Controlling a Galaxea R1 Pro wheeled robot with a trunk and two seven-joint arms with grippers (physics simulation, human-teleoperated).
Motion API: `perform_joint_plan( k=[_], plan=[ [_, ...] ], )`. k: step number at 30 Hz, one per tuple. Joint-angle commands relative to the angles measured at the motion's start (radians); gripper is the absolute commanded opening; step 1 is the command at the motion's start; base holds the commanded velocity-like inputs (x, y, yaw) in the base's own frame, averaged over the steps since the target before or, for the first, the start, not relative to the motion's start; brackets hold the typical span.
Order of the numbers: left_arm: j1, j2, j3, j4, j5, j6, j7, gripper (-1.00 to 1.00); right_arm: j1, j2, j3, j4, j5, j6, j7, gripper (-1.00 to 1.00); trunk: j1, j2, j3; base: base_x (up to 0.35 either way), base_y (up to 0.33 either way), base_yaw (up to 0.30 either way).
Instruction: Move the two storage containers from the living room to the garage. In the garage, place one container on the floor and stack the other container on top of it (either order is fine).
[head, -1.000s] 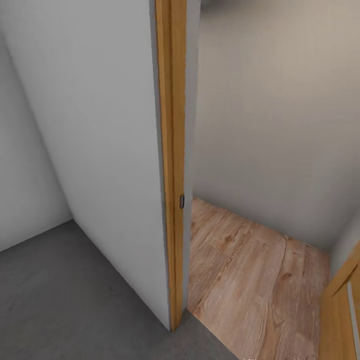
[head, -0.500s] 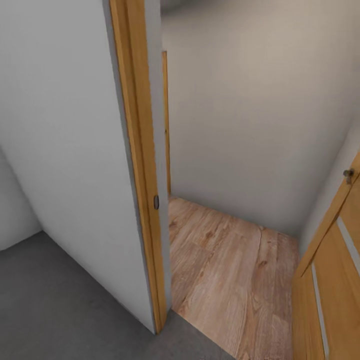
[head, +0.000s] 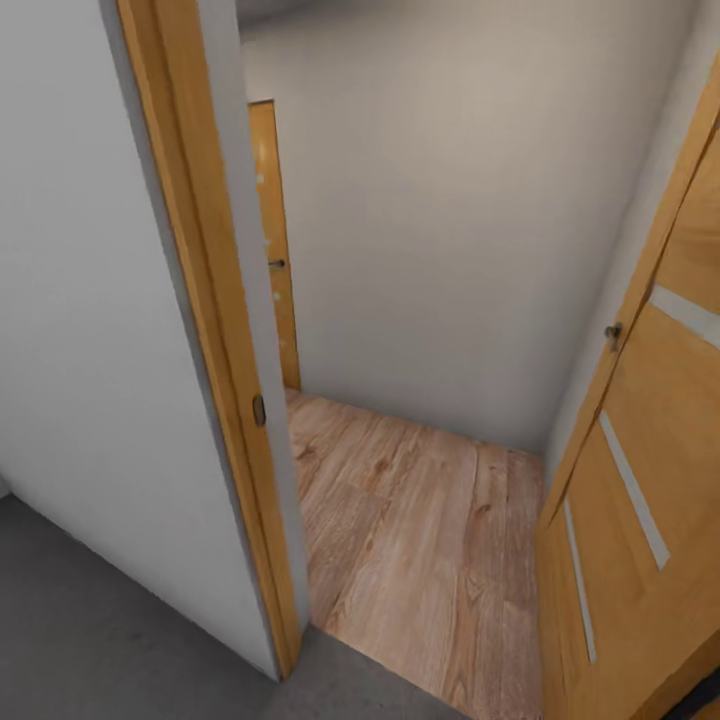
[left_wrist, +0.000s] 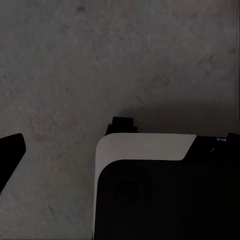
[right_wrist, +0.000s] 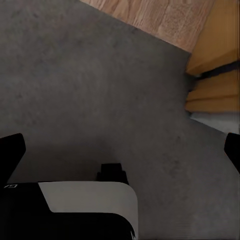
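From the head camera, a white wall (head: 90, 350) fills the left, ending in a wooden door frame (head: 215, 370) with a small dark latch plate (head: 259, 410) on its edge. Near the robot lies the floor (head: 90, 640) of mottled dark-grey concrete, which gives way past the frame to light wood planks (head: 420, 540) running to a plain far wall (head: 440, 230). A second wooden door (head: 272, 240) with a small handle stands at the far left of that passage, and on the near right an open wooden door (head: 640, 480) with pale inset strips and a knob (head: 612, 331) leans into view. The left wrist camera looks straight down on the concrete (left_wrist: 120, 60), so that arm hangs low with its gripper aimed at the ground; one dark fingertip (left_wrist: 10, 150) of the left gripper shows at the frame's edge, and its spread cannot be judged, though nothing lies before it. The right wrist camera also points down at concrete (right_wrist: 90, 90) and adds what the left lacks: the plank edge (right_wrist: 160, 17) and the foot of the wooden door (right_wrist: 215, 75). The right gripper (right_wrist: 122, 145) has its two dark fingertips (right_wrist: 11, 150) far apart at opposite sides, wide and holding nothing.
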Motion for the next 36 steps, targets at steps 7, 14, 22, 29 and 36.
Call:
perform_joint_plan(
  k=[7,14,22,29,36],
  plan=[
    [-0.001,0.0,-0.007,0.004,0.009,-0.006,0.0,1.0,-0.001,0.0,0.006,0.003,-0.006,-0.005,-0.002,1.0,0.0,-0.001,0.0,0.167,0.0,-0.291],
    [-0.001,0.0,-0.007,0.004,0.009,-0.006,0.0,1.0,-0.001,0.002,0.006,0.003,-0.005,-0.005,-0.002,1.0,0.0,-0.001,0.0,0.327,0.0,-0.074],
    [-0.002,-0.001,-0.007,0.004,0.009,-0.006,0.0,1.0,-0.001,0.002,0.006,0.003,-0.005,-0.005,-0.002,1.0,0.0,-0.001,0.0,0.191,0.0,-0.171],
    [-0.002,-0.002,-0.007,0.004,0.009,-0.006,0.0,1.0,-0.001,0.002,0.006,0.003,-0.005,-0.005,-0.002,1.0,0.0,-0.001,0.0,0.012,0.0,-0.289],
    [-0.001,-0.002,-0.007,0.004,0.009,-0.006,0.0,1.0,-0.001,0.002,0.006,0.003,-0.005,-0.005,-0.002,1.0,0.0,-0.001,0.001,0.001,0.0,-0.295]
  ],
)
